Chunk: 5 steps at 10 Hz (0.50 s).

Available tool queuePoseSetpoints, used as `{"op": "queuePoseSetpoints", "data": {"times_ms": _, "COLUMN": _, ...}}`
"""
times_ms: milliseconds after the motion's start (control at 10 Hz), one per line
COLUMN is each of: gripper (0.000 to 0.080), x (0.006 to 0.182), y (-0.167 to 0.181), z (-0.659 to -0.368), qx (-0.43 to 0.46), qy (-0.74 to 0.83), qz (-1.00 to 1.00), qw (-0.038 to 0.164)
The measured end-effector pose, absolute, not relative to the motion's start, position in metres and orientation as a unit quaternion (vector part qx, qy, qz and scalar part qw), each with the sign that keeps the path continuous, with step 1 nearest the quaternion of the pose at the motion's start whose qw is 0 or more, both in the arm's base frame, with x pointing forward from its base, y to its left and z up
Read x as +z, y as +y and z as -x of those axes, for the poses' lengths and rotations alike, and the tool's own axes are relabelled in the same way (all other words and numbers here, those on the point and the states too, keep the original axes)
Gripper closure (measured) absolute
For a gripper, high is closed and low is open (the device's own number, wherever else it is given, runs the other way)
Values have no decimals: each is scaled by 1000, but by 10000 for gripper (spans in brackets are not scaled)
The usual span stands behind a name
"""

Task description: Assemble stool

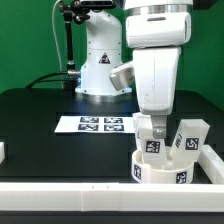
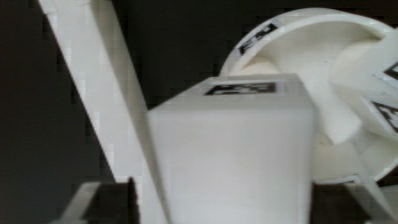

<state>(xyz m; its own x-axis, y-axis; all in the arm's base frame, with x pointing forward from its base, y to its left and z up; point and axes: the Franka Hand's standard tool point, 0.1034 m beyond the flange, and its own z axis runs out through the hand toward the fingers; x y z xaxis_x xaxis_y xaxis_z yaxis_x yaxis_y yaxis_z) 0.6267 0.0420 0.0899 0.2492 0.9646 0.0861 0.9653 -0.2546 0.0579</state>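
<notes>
The round white ring-shaped seat [image 1: 165,168] lies at the front right of the black table, with marker tags on its side. My gripper [image 1: 150,128] is closing on a white block leg [image 1: 151,138] that stands upright over the seat's near-left part; whether it touches the seat I cannot tell. A second tagged leg [image 1: 190,138] leans tilted at the seat's right side. In the wrist view the upright leg [image 2: 231,140] fills the middle between my dark fingers [image 2: 98,205], with the gripper [image 2: 217,208] closing around it and the seat [image 2: 329,60] beyond it.
The marker board [image 1: 95,124] lies flat mid-table. A long white border rail [image 1: 90,196] runs along the front edge, and also shows in the wrist view [image 2: 98,90]. A small white part [image 1: 2,152] sits at the exterior view's left edge. The robot base [image 1: 100,60] stands behind.
</notes>
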Motion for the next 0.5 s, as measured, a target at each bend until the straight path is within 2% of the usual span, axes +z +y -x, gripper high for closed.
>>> {"op": "queuePoseSetpoints", "data": {"times_ms": 500, "gripper": 450, "x": 91, "y": 42, "z": -627, "qx": -53, "qy": -596, "qz": 801, "qw": 4}}
